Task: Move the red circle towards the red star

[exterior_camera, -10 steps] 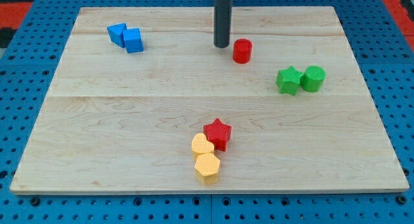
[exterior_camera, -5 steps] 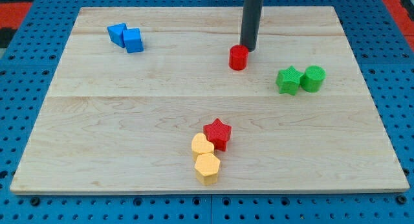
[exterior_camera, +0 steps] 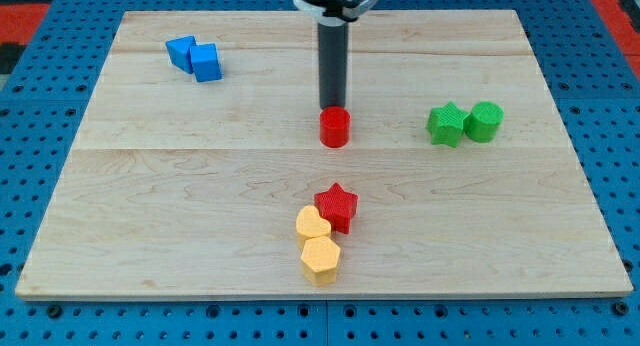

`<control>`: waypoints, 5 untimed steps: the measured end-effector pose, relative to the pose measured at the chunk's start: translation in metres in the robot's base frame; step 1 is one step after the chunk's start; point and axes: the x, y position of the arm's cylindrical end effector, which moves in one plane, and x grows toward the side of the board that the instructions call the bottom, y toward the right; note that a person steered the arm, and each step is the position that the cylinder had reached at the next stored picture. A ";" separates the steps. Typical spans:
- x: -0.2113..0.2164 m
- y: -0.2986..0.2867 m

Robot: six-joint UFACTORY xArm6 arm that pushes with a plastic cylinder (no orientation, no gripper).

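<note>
my tip (exterior_camera: 332, 108) sits touching the top edge of the red circle (exterior_camera: 335, 127), on the side away from the red star (exterior_camera: 336, 207), which lies well below my tip toward the view's bottom. there are no fingers here to be open or closed, only the bare rod end resting against the block. the risk i see is that the push looks slightly off centre, so the round block could roll off to one side of my tip and slip past. pushed too far, it could knock the star into the two yellow blocks (exterior_camera: 316, 243) just beside it. the green pair (exterior_camera: 465, 122) and the blue pair (exterior_camera: 195, 58) lie well apart. no writing or labels are visible.
</note>
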 end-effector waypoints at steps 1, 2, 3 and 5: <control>0.009 0.002; 0.028 0.002; 0.054 0.002; 0.095 -0.046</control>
